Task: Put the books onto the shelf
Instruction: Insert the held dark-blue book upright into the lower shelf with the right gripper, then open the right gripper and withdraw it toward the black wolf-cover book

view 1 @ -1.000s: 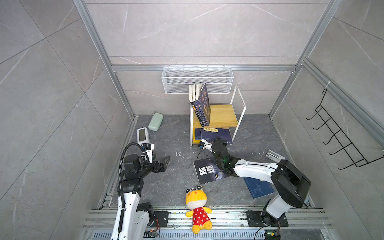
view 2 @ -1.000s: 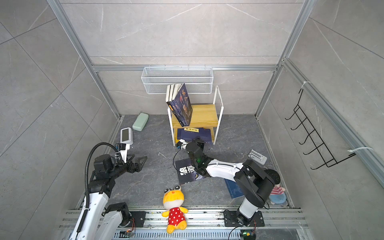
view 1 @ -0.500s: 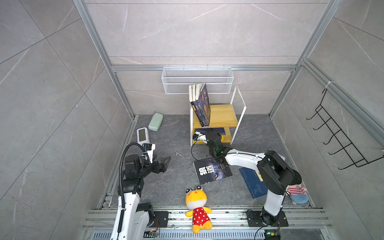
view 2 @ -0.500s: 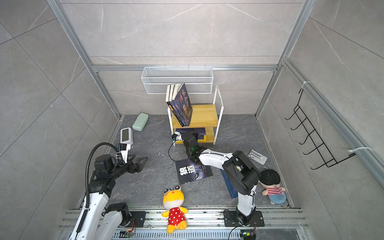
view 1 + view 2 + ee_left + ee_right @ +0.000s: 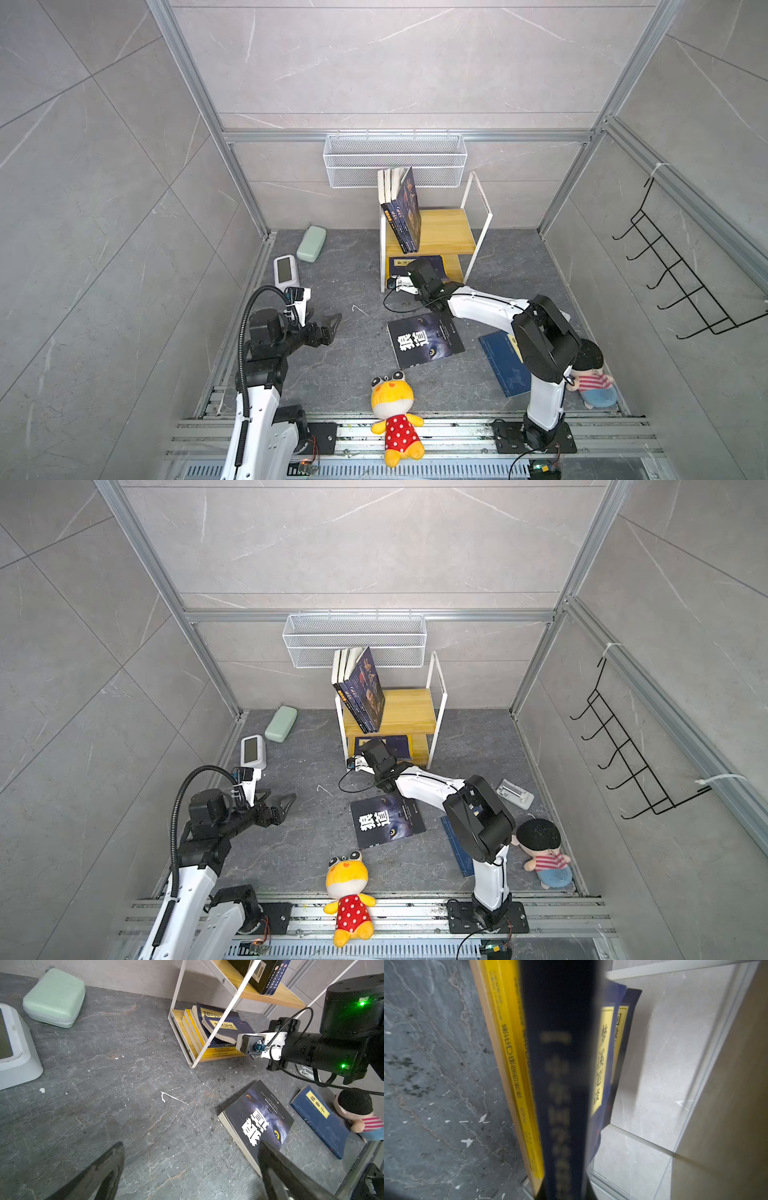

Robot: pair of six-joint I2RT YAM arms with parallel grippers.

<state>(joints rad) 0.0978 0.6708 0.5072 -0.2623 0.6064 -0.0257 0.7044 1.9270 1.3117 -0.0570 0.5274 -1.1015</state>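
The shelf (image 5: 440, 232) stands in the upper middle of both top views, against the back wall. Its open front faces the arms, so books can go in from the floor side. On its upper board the upright books (image 5: 402, 210) lean on the left frame post, which keeps them from toppling. On the lower board a flat stack (image 5: 192, 1029) of yellow and navy books lies piled, probably because that tier looks too low for standing them.

In the lower centre of the frame the wolf-eye book (image 5: 424, 344) lies face up on the floor. To its right a blue book (image 5: 503, 365) is partly hidden under the right arm. Neither is shelved yet.

The right claw (image 5: 419, 269) sits at the mouth of the lower board, closed narrow on the navy book (image 5: 228, 1031) with the yellow title label. It grips the spine side, I judge, to slide the book onto the stack. Its fingers are hidden.

The left claw (image 5: 331, 329) at centre left is spread wide and empty above bare floor, pointing toward the wolf-eye book.
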